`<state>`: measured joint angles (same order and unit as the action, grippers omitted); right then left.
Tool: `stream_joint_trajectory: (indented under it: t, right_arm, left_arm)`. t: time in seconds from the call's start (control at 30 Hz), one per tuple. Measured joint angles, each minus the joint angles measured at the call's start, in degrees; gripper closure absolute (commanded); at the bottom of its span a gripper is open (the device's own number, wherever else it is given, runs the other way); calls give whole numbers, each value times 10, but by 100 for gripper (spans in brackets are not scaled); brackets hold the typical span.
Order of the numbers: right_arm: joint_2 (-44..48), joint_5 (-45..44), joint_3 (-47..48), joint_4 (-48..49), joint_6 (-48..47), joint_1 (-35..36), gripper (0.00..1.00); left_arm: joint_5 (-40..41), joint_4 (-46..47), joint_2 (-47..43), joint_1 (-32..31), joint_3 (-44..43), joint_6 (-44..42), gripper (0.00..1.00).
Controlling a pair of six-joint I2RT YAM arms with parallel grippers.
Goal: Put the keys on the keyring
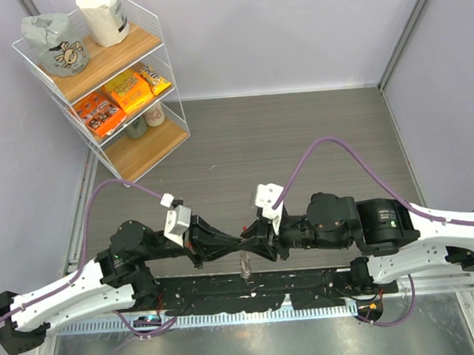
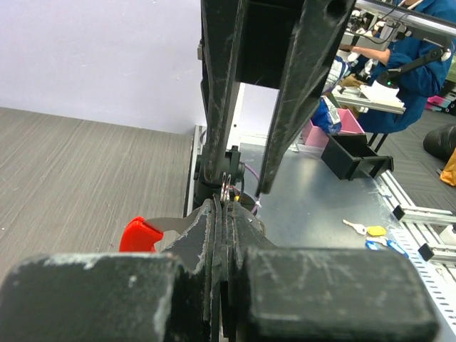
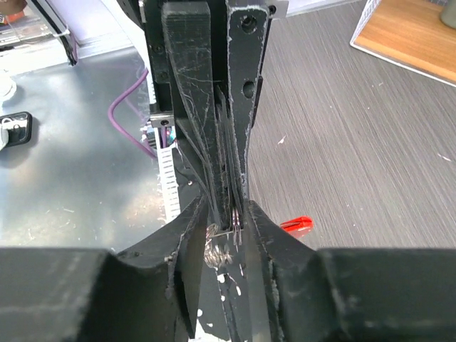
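Observation:
My two grippers meet tip to tip above the near edge of the table. The left gripper (image 1: 241, 244) (image 2: 226, 204) is shut on the keyring (image 2: 226, 187), a thin wire loop seen edge-on at its fingertips. A bright red piece (image 2: 140, 235) (image 3: 296, 225) on a silvery blade sticks out beside it. The right gripper (image 1: 254, 239) (image 3: 228, 214) is open, its jaws standing either side of the keyring (image 3: 236, 217) and of the left fingertips. A silvery chain bit (image 1: 244, 265) (image 3: 217, 251) hangs below. Two small keys, one yellow-headed (image 2: 369, 229) and one blue-headed (image 2: 377, 246), lie on the metal bench.
A white wire shelf (image 1: 102, 73) with snack packs, bags and bottles stands at the far left; its wooden board (image 3: 410, 28) shows in the right wrist view. Purple cables (image 1: 331, 143) arch over both arms. A black rail (image 1: 252, 293) runs along the near edge.

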<state>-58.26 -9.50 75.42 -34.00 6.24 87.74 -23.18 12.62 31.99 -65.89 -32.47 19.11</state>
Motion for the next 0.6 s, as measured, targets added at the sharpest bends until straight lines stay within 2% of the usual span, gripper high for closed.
stream_joint_trajectory:
  t: [0.17,0.37,0.6]
  right_arm:
    - [18,-5,-6,13,5,3,56]
    - [63,-20,-39,33,15,3,56]
    - [105,-8,-111,75,17,3,56]
  left_arm:
    - [0,6,0,0,0,0,100]
    - [2,27,-3,0,2,7,100]
    - [16,96,-14,0,36,40,100]
